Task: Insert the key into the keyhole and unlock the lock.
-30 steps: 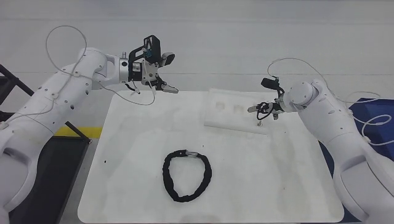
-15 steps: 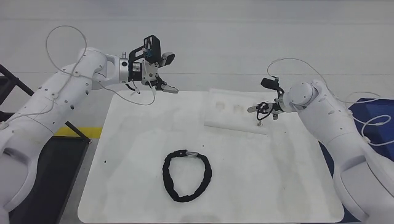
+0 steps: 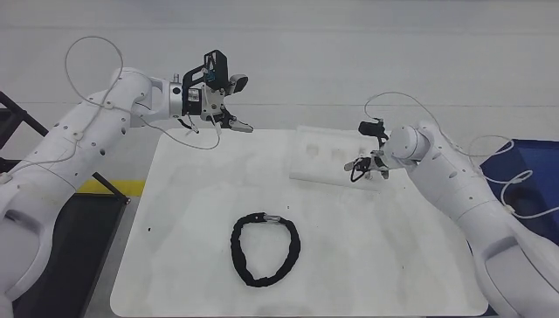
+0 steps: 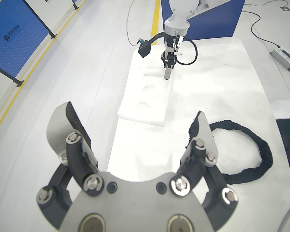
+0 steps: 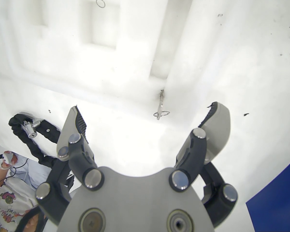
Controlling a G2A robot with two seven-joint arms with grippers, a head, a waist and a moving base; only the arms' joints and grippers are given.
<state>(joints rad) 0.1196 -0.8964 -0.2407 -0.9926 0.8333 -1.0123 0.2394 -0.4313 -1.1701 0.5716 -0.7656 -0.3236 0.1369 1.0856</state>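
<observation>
Poking from the foam block (image 5: 125, 73), the key (image 5: 161, 106) hides its tip.

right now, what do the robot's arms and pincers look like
The left arm and right arm are white rounded segments, each with a thin white cable. The left pincer and right pincer share a grey metal base, black links, and grey fingers with black ribbed pads.

The chain lock (image 3: 238, 250) is covered in black woven cloth, matt and wrinkled; its lock cylinder (image 5: 30, 131) is bright polished metal. The key (image 5: 161, 107) and the wire ring (image 5: 100, 3) are thin bare metal. The foam tray (image 3: 325, 171) is white, matt and grainy. The table (image 3: 201, 231) is smooth white with a faint sheen. The right gripper (image 5: 145, 107) has dull grey fingers with black ribbed pads (image 5: 81, 121).
</observation>
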